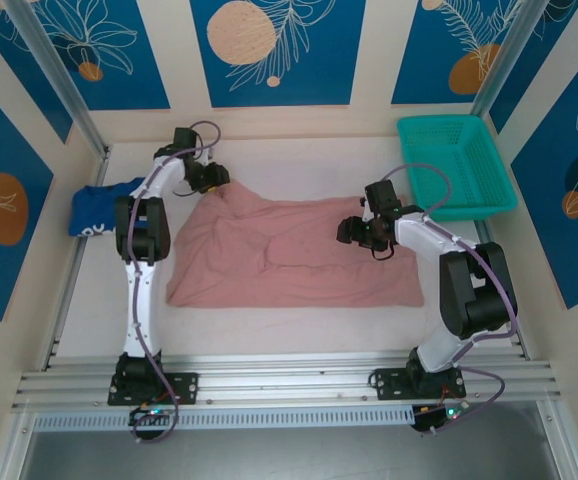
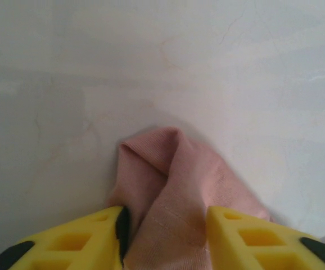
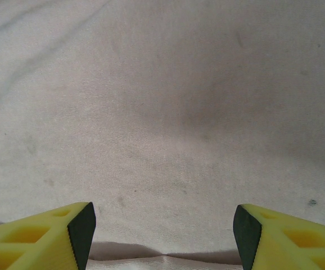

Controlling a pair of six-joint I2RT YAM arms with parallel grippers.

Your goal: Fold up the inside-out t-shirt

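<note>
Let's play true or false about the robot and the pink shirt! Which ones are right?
1. The left fingers are closing on a bunched bit of the pink t-shirt. True.
2. The right fingers pinch the shirt. False: they are spread open above the cloth.
3. The blue garment lies in the teal basket. False: it lies at the left edge of the table.
4. The teal basket sits at the table's far right corner. True.
</note>
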